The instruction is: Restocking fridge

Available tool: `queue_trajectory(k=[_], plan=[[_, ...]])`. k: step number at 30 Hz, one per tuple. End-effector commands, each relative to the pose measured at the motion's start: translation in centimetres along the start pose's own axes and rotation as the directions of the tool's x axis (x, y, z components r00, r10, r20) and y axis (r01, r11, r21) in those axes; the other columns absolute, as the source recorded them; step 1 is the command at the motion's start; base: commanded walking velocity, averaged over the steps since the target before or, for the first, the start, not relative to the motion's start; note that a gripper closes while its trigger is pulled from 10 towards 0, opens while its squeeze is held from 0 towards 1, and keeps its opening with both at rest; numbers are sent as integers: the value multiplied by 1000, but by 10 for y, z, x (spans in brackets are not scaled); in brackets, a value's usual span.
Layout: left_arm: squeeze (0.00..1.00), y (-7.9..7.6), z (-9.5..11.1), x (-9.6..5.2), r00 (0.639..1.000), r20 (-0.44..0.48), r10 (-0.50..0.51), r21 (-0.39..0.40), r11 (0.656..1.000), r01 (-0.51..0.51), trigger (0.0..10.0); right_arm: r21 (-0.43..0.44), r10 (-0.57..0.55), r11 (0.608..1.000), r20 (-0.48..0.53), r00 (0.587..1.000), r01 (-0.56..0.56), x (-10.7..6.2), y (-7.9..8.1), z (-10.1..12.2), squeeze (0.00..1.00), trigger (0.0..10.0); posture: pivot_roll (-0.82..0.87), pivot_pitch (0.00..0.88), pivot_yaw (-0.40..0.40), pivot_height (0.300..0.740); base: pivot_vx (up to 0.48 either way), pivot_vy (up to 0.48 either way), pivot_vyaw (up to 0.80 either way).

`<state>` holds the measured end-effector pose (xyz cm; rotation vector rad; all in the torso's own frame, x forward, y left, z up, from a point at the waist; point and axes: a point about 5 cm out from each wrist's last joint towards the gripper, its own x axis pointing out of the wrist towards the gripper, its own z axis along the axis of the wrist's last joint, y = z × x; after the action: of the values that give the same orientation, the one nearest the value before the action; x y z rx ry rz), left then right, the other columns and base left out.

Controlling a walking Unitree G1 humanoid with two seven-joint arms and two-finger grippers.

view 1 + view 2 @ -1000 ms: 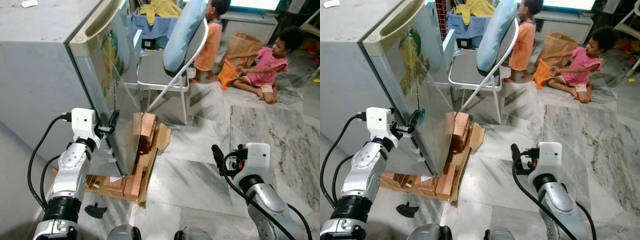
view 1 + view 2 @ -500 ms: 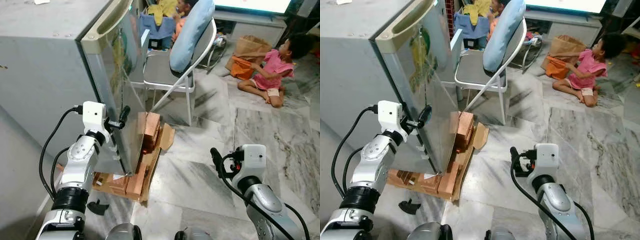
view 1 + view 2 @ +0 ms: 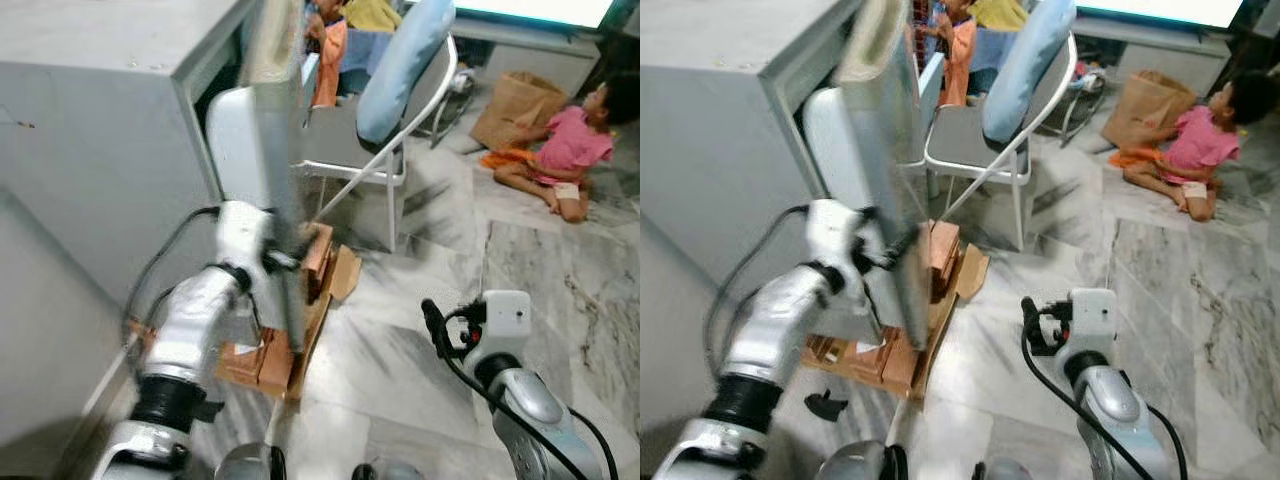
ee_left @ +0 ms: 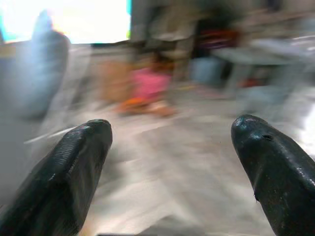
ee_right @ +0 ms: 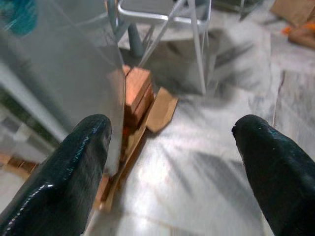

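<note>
Little of the restocking was done: the fridge (image 3: 730, 120) door (image 3: 895, 190) stood ajar, left hand (image 3: 895, 250) at its edge with fingers spread, right hand (image 3: 1032, 325) spread and empty, nothing loaded.

Left tool (image 3: 285, 262) at the partly open fridge door (image 3: 275, 130).

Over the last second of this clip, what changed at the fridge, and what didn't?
The fridge door has swung out from nearly shut to partly open, drawn by the left gripper at its edge; the pale inner lining now shows. The camera also shifted. The right gripper stays open and idle over the marble floor. The folding chair and wood blocks are where they were.
</note>
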<state>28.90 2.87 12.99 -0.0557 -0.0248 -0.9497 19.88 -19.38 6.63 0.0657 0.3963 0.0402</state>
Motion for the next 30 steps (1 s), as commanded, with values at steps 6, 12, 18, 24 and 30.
queue_trajectory(k=[6,12,18,24,30], plan=[[0,9,-1,-4,999,-32,22,18,1000,-22,10000,-15,-43,999,20,999,44,-7,-8,2,0,10000,-82,24,-10,740,0,0,0],[0,42,-4,-29,984,-42,176,38,984,-174,10000,-9,-38,999,54,998,39,0,-3,5,0,10000,-63,35,2,740,51,-61,0],[0,50,-5,-38,975,-50,215,46,976,-213,10000,-8,-38,999,57,998,39,4,-2,7,0,10000,-55,31,-3,740,360,-311,0],[0,42,-7,-34,983,-48,175,35,984,-173,10000,-15,-37,999,61,997,38,6,-2,8,0,10000,-63,31,-4,740,386,-280,0],[0,38,-11,-32,985,-63,160,34,987,-158,10000,-11,-45,999,63,997,46,6,-2,7,0,10000,-66,29,3,740,374,-296,0]])
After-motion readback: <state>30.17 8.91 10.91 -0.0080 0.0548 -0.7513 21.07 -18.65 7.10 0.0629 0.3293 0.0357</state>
